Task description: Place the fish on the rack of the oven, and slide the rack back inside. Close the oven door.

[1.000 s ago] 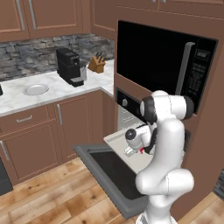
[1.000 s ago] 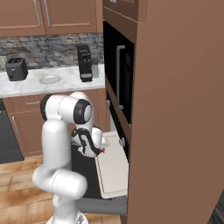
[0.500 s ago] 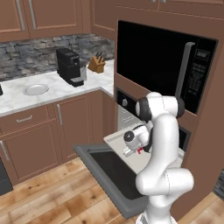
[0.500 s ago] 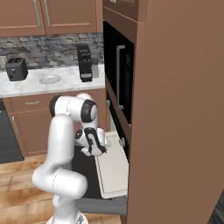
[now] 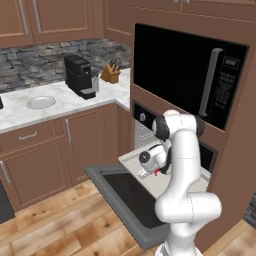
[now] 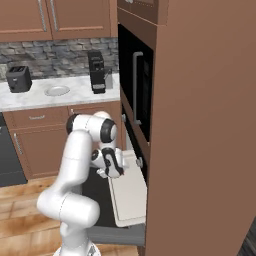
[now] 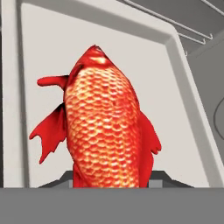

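Note:
The red-orange fish [image 7: 105, 127] hangs in my gripper [image 7: 113, 180], which is shut on its tail end, the head pointing away over the rack [image 7: 175, 109]. The light-grey rack [image 5: 131, 156] stands pulled out of the oven [image 5: 143, 119] above the oven door [image 5: 129, 199], which lies dropped open. My gripper [image 5: 148, 171] hovers just over the rack's front part with a bit of the red fish [image 5: 159, 171] showing beside it. From the other side, the gripper [image 6: 114, 170] sits at the rack's [image 6: 129, 197] left edge. The fingertips show on either side of the fish.
A big black microwave [image 5: 190, 75] sits right above the oven. On the counter to the left stand a coffee machine [image 5: 79, 76], a knife block [image 5: 110, 74], a white plate [image 5: 41, 102] and a toaster [image 6: 19, 79]. Wire guides [image 7: 175, 24] show inside the oven cavity.
The hand with the fish has crept slightly lower and further over the rack, and the elbow has swung a little. Rack and door have not moved.

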Motion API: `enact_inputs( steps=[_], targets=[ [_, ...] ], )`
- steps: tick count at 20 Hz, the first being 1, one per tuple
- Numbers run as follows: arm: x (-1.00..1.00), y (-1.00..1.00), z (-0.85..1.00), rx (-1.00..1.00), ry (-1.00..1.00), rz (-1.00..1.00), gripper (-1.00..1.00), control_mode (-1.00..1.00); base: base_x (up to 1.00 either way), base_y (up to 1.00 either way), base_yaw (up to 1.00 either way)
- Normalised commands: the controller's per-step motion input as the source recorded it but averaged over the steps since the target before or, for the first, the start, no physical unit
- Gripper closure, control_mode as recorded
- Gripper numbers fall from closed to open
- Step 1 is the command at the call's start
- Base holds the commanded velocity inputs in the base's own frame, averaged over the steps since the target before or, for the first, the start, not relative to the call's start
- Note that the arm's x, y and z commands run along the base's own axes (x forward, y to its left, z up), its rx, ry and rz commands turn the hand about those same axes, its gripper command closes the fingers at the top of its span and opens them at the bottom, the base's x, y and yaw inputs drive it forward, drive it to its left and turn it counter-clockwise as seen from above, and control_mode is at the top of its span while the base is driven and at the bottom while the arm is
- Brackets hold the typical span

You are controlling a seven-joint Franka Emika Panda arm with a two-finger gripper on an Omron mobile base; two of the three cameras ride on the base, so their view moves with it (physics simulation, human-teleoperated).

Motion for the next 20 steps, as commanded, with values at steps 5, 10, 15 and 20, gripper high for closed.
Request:
enact_inputs(
  steps=[5,10,15,20],
  targets=[
    [0.42,0.0,-0.3,0.0,0.0,0.0,1.0,-1.0,0.0,0.0,0.0],
    [0.39,0.0,-0.34,0.0,0.0,0.0,1.0,-1.0,0.0,0.0,0.0],
    [0.39,0.0,-0.39,0.0,0.0,0.0,1.0,-1.0,0.0,0.0,0.0],
    [0.35,0.0,-0.35,0.0,0.0,0.0,1.0,-1.0,0.0,0.0,0.0]
  ],
)
